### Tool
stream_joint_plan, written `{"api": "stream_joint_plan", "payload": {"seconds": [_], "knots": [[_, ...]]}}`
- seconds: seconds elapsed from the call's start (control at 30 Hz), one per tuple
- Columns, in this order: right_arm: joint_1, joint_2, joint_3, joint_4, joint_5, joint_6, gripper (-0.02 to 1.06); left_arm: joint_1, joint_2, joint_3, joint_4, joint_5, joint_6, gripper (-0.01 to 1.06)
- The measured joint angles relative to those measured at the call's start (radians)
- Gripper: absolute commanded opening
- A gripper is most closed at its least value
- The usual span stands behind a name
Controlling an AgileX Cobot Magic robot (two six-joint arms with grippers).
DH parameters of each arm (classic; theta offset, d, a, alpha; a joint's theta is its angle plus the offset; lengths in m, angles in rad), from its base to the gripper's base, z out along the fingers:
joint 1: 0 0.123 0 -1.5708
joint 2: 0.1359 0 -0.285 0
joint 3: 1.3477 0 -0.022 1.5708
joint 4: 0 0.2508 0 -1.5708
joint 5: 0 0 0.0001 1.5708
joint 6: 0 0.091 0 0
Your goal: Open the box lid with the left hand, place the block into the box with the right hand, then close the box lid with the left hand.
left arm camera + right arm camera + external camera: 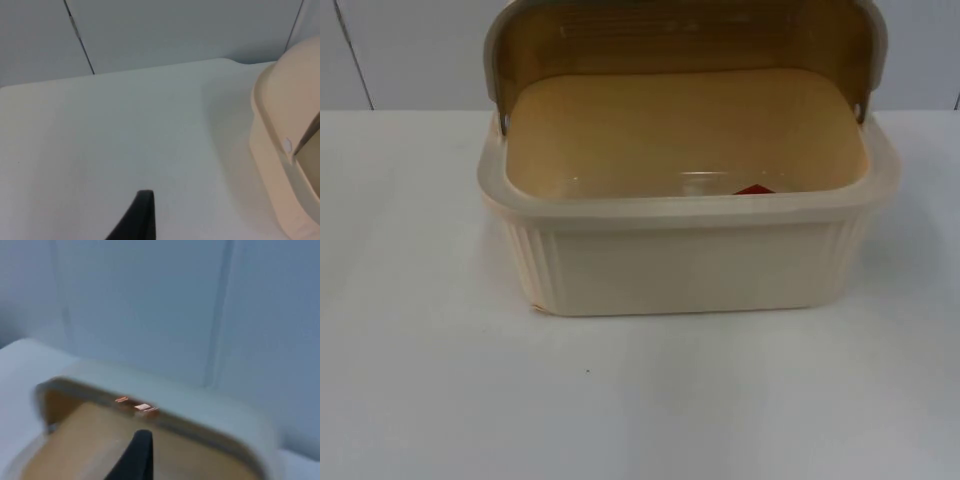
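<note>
Box [690, 260] sits mid-worktop [430, 380], lid [680, 40] tipped up at its 12 o'clock edge; a red block [756, 189] lies inside toward 5 o'clock. Left tool [142, 215] hovers beside it, right tool [137, 455] above it; their spread I cannot tell.

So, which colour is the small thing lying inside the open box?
Red: the small red block peeks over the cream plastic box's front rim, best in the top view.
</note>
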Motion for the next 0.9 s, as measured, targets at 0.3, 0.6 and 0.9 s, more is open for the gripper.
{"api": "stream_joint_plan", "payload": {"seconds": [0.3, 0.6, 0.9], "knots": [[-0.378, -0.110, 0.000, -0.046, 0.009, -0.009, 0.93, 0.000, 0.000, 0.000, 0.000, 0.000, 0.000, 1.04], [-0.552, -0.123, 0.000, -0.050, 0.042, -0.097, 0.93, 0.000, 0.000, 0.000, 0.000, -0.004, 0.000, 1.04], [-0.554, -0.077, 0.000, -0.065, 0.120, -0.145, 0.93, 0.000, 0.000, 0.000, 0.000, -0.008, 0.000, 1.04]]}}
